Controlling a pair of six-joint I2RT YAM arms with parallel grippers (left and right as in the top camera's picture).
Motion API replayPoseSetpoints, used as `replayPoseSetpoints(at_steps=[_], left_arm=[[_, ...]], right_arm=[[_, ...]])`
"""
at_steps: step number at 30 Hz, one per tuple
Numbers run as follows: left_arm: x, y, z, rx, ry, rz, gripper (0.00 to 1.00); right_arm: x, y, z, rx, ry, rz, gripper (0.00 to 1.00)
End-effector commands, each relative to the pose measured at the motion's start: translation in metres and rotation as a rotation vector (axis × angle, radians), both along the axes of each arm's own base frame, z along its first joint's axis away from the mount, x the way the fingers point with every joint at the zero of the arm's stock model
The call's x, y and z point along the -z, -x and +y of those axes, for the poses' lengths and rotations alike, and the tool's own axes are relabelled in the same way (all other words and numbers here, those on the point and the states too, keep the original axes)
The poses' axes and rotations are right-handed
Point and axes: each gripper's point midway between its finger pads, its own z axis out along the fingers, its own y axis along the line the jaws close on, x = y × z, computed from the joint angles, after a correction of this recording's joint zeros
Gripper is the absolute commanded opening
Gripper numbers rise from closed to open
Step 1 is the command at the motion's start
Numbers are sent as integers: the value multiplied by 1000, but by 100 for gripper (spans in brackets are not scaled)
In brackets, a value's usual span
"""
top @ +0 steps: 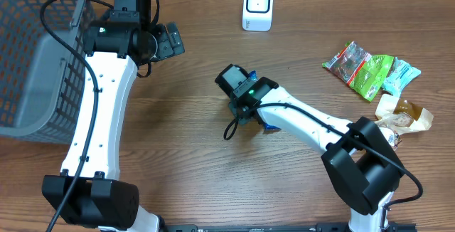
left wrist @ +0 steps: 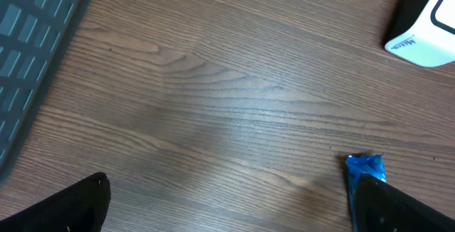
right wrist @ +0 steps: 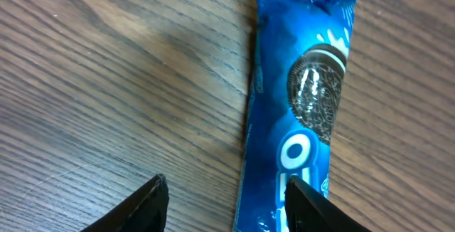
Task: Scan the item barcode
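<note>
The item is a blue cookie packet (right wrist: 302, 104) that lies flat on the wooden table, seen lengthwise in the right wrist view. My right gripper (right wrist: 226, 183) hovers over its middle with its jaws apart. One fingertip (right wrist: 306, 203) is over the wrapper, and the other is over bare wood to the left. From overhead, only a little blue shows on two sides of the right gripper (top: 250, 107). The white scanner (top: 257, 6) stands at the back of the table. My left gripper (top: 170, 41) is wide open and empty, and the left wrist view shows the packet's end (left wrist: 365, 166) and the scanner (left wrist: 426, 29).
A grey mesh basket (top: 28, 61) fills the far left. Several snack packets (top: 370, 68) and a brown wrapper (top: 402, 114) lie at the right side of the table.
</note>
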Motion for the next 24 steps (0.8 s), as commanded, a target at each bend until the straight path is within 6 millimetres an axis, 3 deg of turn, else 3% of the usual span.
replayPoseSetpoints(at_steps=[1,9,15,17,21,24], left_arm=[[3,-2,-3,0,10,6,100],[3,-2,-2,0,10,6,100],[3,-2,-3,0,10,6,100],[3,-2,-3,0,10,6,100],[3,-2,-3,0,10,6,100],[3,-2,-3,0,10,6,100]], right_arm=[[4,-13,-13,32,73,-54,54],[35,-17,-28,60,135,-12,53],[38,-15,-30,58,142,1,52],[38,-15,-30,59,143,1,47],[38,-15,-30,60,145,-2,22],[38,-15,-30,62,145,0,9]])
